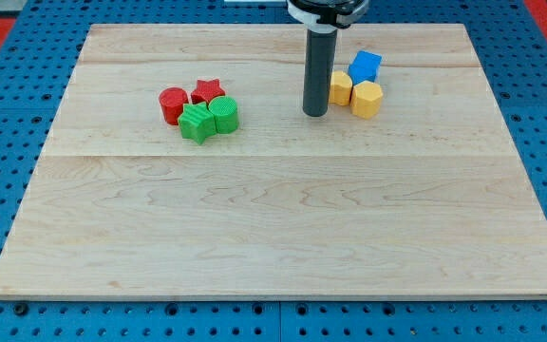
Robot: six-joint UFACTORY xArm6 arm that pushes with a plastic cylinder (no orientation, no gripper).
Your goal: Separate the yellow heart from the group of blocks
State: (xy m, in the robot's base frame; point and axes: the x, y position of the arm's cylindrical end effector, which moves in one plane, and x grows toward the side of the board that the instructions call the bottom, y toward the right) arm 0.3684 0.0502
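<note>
The arm carries no pincer, so there is no open or closed state to report; it ends in a dark rod. All positions below are given relative to my tip (314, 113), which rests on the wooden board (273, 237).

Well to the tip's left sits a tight cluster: a red cylinder (173, 104), a red star (208, 91), a green star (196, 123) and a green cylinder (224, 115), all touching or nearly so.

Just right of the tip is a yellow block (340, 88), probably the yellow heart, though the rod hides its left edge. Whether the tip touches it cannot be determined. A blue block (365, 66) sits behind it, and a yellow hexagonal block (367, 99) adjoins its right.
</note>
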